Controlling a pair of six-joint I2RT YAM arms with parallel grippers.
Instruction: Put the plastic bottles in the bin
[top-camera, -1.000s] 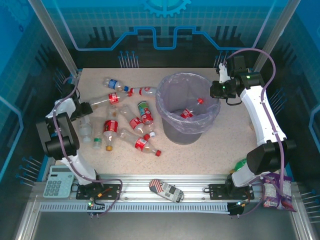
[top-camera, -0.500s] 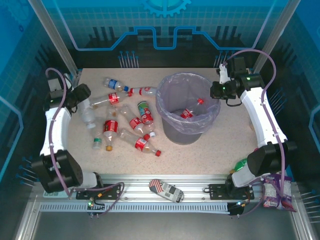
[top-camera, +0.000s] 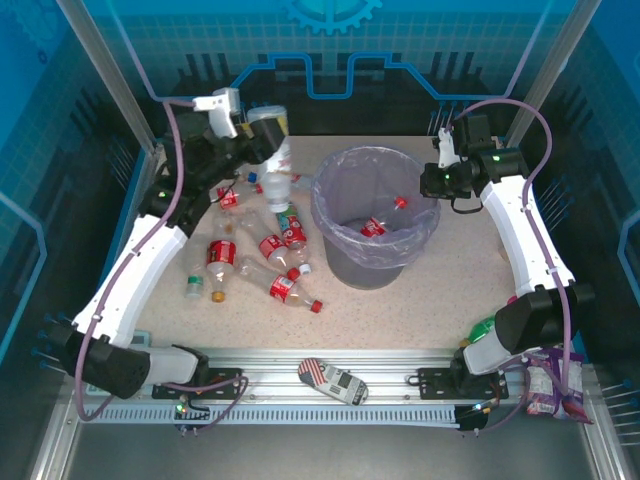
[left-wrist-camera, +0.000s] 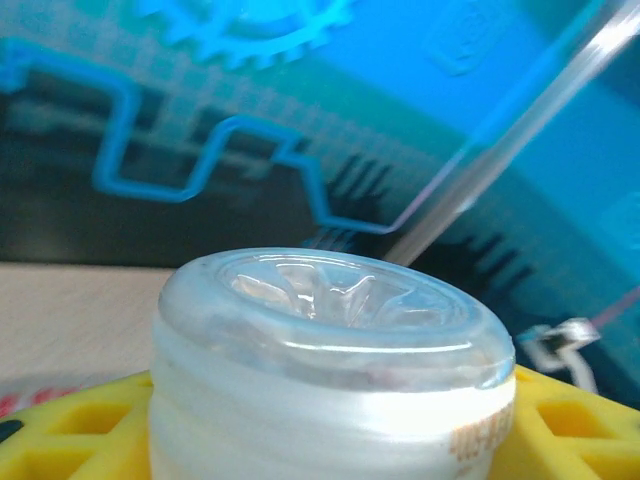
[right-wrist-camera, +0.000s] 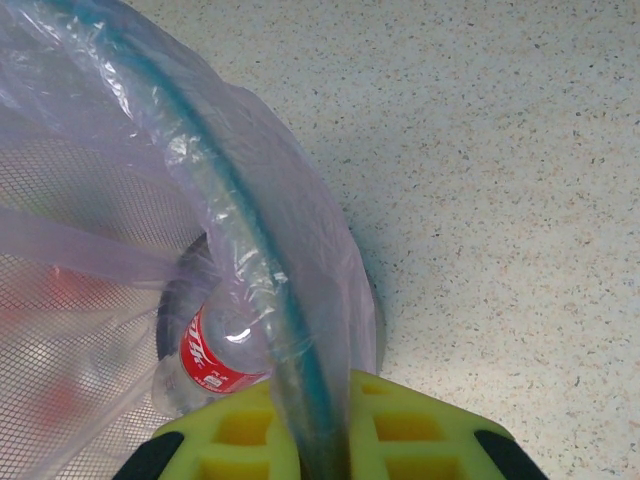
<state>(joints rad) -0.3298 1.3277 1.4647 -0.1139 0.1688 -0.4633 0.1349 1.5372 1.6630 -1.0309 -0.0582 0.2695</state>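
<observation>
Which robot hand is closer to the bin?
Right. The right gripper pinches the rim of the bin at its far right side. The left gripper, holding a bottle in the air, is off to its left, not touching it.

Top external: the whole desk (top-camera: 420, 300) is being viewed from high above its near edge, at a distance, facing down and toward the back wall (top-camera: 400, 40).
Left wrist: a clear bottle (left-wrist-camera: 330, 300) is being framed very close, base-on, with the view tilted up at that wall.
Right wrist: the bin (right-wrist-camera: 230, 200) rim is being looked down on from close by, with desk beside it.
Shared: bottle, bin and desk are also being covered by the top view.
</observation>
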